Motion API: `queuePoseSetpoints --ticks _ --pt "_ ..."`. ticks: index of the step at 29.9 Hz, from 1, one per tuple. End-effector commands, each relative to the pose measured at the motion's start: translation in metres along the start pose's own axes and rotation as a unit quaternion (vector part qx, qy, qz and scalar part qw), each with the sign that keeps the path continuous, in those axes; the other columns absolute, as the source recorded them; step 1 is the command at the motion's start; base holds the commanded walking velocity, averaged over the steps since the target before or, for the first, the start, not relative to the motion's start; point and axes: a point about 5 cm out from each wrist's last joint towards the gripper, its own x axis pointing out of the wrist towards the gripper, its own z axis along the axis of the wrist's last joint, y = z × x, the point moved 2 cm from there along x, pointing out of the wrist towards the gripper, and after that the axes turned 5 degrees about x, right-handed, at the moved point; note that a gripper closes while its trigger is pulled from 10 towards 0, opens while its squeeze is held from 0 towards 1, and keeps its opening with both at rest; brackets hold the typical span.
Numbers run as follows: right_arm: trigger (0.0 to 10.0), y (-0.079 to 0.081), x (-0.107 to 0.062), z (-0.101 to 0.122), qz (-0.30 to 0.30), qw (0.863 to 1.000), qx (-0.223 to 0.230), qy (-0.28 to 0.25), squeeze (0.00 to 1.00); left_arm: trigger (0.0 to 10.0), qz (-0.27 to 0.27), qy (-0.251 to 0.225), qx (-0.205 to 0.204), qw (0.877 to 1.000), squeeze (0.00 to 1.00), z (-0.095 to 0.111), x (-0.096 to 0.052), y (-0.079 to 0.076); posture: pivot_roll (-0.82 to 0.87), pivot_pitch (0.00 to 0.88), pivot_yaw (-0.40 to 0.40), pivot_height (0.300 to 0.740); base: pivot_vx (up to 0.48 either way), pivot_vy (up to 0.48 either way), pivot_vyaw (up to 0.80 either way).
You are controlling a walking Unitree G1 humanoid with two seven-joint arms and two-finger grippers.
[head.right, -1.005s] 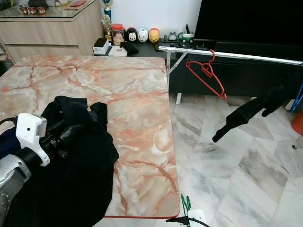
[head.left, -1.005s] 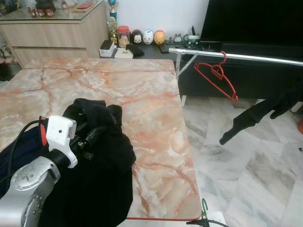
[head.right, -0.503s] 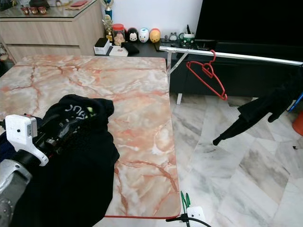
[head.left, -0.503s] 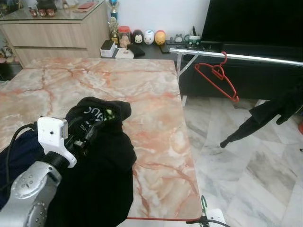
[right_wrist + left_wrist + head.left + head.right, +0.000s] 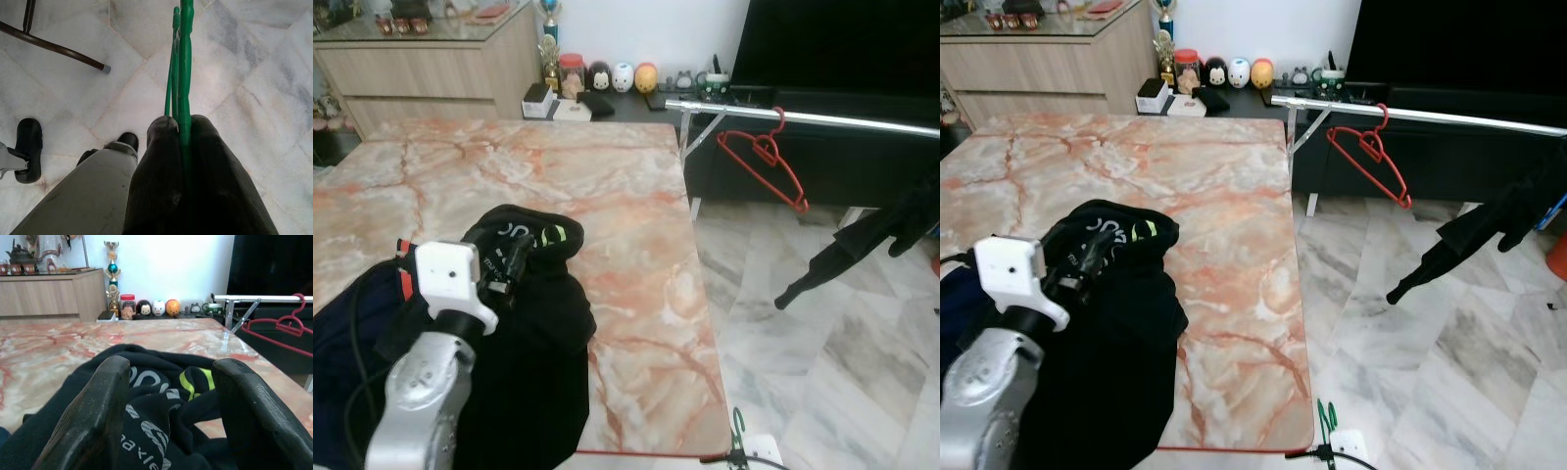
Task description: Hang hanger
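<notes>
The left gripper (image 5: 168, 416) is low over the pink-veined marble table (image 5: 607, 176), fingers apart, at the black printed garment (image 5: 524, 294), with its lettered collar now showing. The garment is not yet on a hanger.

The right wrist view adds what the head cameras barely catch: the right gripper (image 5: 183, 132), hanging low over the grey marble floor (image 5: 254, 68), is clamped on a thin green plastic hanger (image 5: 185, 58). A red wire hanger (image 5: 766, 162) hangs on the silver metal rail (image 5: 822, 117) beyond the table's far right corner.
</notes>
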Motion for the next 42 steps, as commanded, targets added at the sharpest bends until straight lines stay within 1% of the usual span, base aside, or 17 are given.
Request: queuePoseSetpoints --ticks 1,6,14,33,42 --pt "10.0 -0.0014 0.0004 0.0025 -0.004 1.0 0.007 -0.005 0.0 10.0 0.002 -0.013 0.001 1.0 0.0 0.0034 0.0028 -0.0039 0.13 0.0 -0.042 0.74 0.0 0.0 0.0" --pt "10.0 -0.0019 0.0004 0.0025 -0.005 1.0 0.007 -0.005 0.0 10.0 0.0 -0.022 0.011 1.0 0.0 0.0035 0.0026 -0.0078 0.14 0.0 -0.044 0.74 0.0 0.0 0.0" --pt "10.0 -0.0016 0.0004 0.0023 -0.005 1.0 0.008 -0.004 0.0 10.0 0.005 -0.031 0.017 0.999 0.0 0.0043 0.0035 -0.0041 0.14 0.0 -0.044 0.74 0.0 0.0 0.0" --pt "10.0 -0.0012 0.0 0.0001 -0.005 1.0 0.012 -0.001 0.0 10.0 -0.005 -0.036 0.017 0.999 0.0 0.0038 0.0031 -0.0078 0.15 0.0 -0.04 0.74 0.0 0.0 0.0" --pt "10.0 -0.0023 0.0002 0.0015 -0.007 1.0 0.013 -0.004 0.0 10.0 -0.008 -0.04 0.016 0.999 0.0 0.005 0.0051 -0.0097 0.14 0.0 -0.042 0.74 0.0 0.0 0.0"
